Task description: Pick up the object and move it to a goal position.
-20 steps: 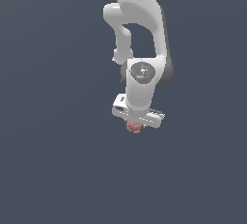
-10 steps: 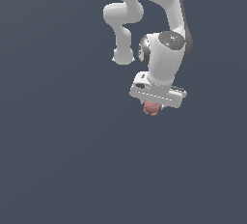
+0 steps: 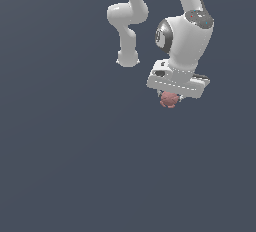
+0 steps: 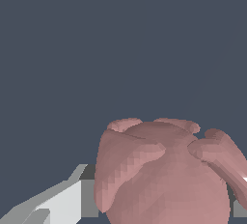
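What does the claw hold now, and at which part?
The claw holds the pink lumpy object by its upper part; the exact contact is hidden.

The arm point(image 3: 182, 31) looks like smooth white plastic with a soft sheen, and a darker grey, metal-like disc sits on its joint at about 9 o'clock. The gripper point(image 3: 172, 97) has the same smooth white shell. One finger point(image 4: 58, 203) looks matt, flat pale grey. The object point(image 3: 169, 99) is dusty pink-red, matt and lumpy, like soft rubber or clay, with knobby ridges. The backdrop point(image 3: 65, 151) is plain matt slate grey.
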Available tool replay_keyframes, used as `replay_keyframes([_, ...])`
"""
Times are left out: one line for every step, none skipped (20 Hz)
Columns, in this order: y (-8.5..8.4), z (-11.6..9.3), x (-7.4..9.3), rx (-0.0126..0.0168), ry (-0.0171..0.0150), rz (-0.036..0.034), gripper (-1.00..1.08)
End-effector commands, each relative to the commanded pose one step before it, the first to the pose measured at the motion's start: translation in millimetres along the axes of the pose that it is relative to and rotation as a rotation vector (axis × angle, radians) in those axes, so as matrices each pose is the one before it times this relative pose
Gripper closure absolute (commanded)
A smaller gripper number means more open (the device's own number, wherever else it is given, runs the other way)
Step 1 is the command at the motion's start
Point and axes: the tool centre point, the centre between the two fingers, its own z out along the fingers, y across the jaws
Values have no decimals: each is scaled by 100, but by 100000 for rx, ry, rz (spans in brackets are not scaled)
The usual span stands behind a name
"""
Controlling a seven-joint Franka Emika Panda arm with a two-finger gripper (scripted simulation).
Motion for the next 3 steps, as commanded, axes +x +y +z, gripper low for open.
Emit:
replay_keyframes([-360, -431, -468, -51, -51, 175, 108])
replay_keyframes([-74, -70, -58, 38, -31, 2, 108])
replay_keyframes([-27, -22, -19, 0, 0, 0, 108])
